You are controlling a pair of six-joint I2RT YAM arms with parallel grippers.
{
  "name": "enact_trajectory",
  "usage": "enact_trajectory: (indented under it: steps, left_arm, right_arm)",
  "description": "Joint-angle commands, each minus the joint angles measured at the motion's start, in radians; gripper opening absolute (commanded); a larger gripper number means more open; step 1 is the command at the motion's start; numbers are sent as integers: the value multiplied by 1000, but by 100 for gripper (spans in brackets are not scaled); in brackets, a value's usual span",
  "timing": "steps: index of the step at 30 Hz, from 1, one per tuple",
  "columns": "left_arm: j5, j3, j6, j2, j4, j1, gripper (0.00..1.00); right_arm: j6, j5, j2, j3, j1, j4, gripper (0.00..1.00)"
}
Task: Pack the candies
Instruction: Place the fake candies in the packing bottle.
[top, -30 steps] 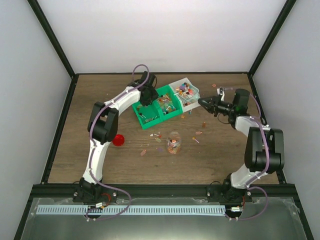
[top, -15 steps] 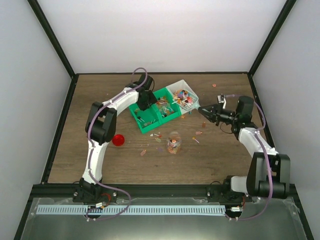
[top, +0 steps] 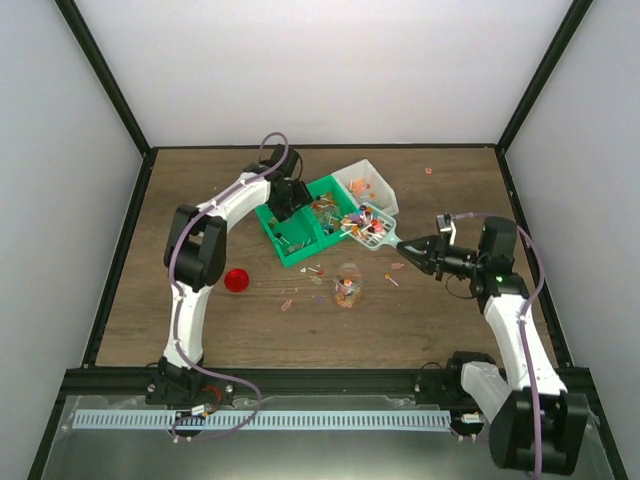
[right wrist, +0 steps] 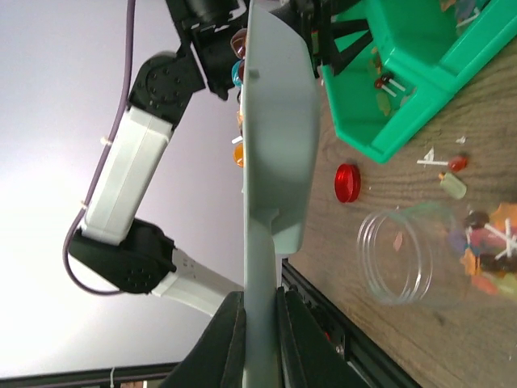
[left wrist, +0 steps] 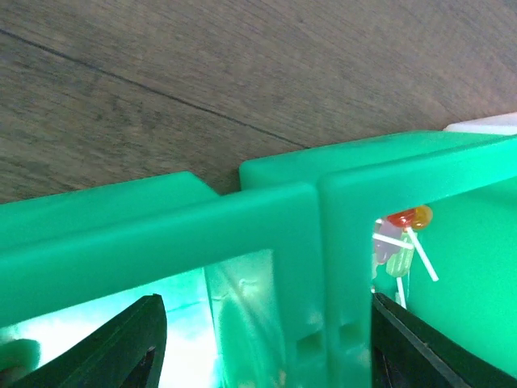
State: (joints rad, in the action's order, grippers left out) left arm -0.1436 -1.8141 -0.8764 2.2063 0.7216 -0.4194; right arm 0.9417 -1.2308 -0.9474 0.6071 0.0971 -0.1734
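My right gripper (top: 408,246) (right wrist: 260,295) is shut on the handle of the pale scoop (top: 370,228) (right wrist: 275,121). The scoop head, loaded with candies (top: 357,219), hangs level between the white bin (top: 372,176) and the clear jar (top: 348,283) (right wrist: 400,257). Some candies (right wrist: 485,242) lie inside the jar, which stands upright. My left gripper (top: 283,203) (left wrist: 266,303) is at the back of the green bins (top: 296,249) (left wrist: 242,218), near where they join. Its jaws stand open on either side of the bin's wall. More candies (left wrist: 400,234) show inside the green bin.
A red jar lid (top: 236,280) (right wrist: 347,182) lies left of the jar. Loose candies (top: 312,271) are scattered on the wooden table around the jar, and one (top: 428,170) lies far back on the right. Black frame rails border the table.
My right arm has drawn the loaded scoop out of the white bin, back toward the jar. My left gripper's jaws have opened wider at the green bin's wall.
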Motion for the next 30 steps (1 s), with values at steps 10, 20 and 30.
enact_trajectory:
  steps: [10, 20, 30]
  left_arm:
    - [24, 139, 55, -183, -1, 8, 67]
    - [20, 164, 60, -216, -11, 18, 67]
    - [1, 174, 64, -215, -14, 36, 67]
  right_arm:
    - [-6, 12, 354, -95, 7, -313, 1]
    - [-221, 160, 408, 32, 7, -640, 1]
    - [-300, 195, 432, 63, 6, -731, 1]
